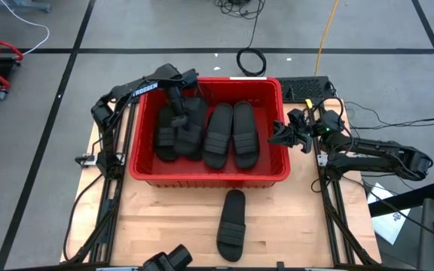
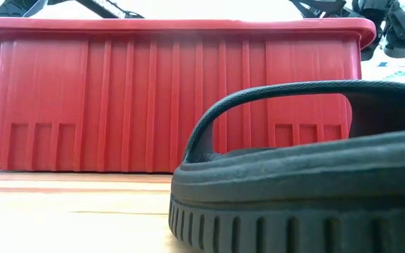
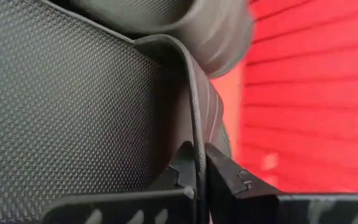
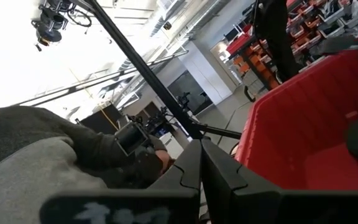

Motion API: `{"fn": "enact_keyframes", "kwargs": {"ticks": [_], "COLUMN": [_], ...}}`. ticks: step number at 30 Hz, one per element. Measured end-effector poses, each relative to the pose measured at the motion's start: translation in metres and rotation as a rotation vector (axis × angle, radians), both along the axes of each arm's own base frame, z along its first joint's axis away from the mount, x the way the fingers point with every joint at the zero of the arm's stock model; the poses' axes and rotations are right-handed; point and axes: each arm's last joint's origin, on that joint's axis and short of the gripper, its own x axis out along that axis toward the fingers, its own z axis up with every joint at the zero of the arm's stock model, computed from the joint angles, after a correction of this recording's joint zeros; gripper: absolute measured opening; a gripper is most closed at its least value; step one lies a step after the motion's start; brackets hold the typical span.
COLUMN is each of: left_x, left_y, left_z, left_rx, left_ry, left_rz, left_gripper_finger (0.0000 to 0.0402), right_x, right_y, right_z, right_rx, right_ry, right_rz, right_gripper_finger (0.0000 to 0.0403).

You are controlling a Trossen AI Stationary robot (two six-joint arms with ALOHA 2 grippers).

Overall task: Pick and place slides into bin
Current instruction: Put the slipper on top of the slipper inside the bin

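**Left gripper pinched on a sandal's edge inside the bin**

From above, the left gripper (image 1: 178,102) is down in the bin (image 1: 208,176), near its back left corner, among the sandals piled there (image 1: 179,129). Two more lie flat side by side in the middle (image 1: 232,134). One sandal (image 1: 231,224) is still out on the worktop, near the front edge. The right gripper (image 1: 286,135) waits just outside the bin's right wall, fingers closed on nothing.

At table height, that loose sandal (image 2: 308,190) shows a thick ribbed sole and an arched strap: rubbery, light, probably bendy. The strap looks the easiest hold.

The left wrist view shows the fingers (image 3: 182,168) closed on a thin raised rim of a sandal (image 3: 67,106) with a finely dimpled, matte footbed; such an edge may flex or slip.

The right wrist view shows closed fingers (image 4: 194,165) and the bin's smooth red wall (image 4: 303,118).
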Motion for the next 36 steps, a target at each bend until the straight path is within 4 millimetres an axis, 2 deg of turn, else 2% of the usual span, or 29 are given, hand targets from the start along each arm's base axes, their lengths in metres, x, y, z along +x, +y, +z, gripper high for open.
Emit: {"fn": "enact_keyframes", "kwargs": {"ticks": [3,10,19,36], "left_x": [0.001,0.005,0.013,0.016], "left_y": [0.000,-0.005,-0.002,-0.006], "left_z": [0.003,0.000,-0.002,-0.002], "left_rx": [-0.077,-0.057,-0.055,-0.008], "left_ry": [-0.025,0.059,0.116,0.132], "left_rz": [0.058,0.105,0.271,0.239], "left_gripper_finger": [0.0006,0.0006,0.0007,0.0014], "right_x": [0.000,0.000,0.000,-0.003], "right_y": [0.000,0.000,0.000,-0.004], "right_z": [0.000,0.000,0.000,0.000], "right_rx": [-0.009,-0.015,-0.019,-0.015], "right_ry": [-0.004,-0.006,-0.006,0.005], "right_rz": [-0.004,-0.005,-0.002,-0.006], "right_gripper_finger": [0.0000,0.0000,0.0000,0.0000]}}
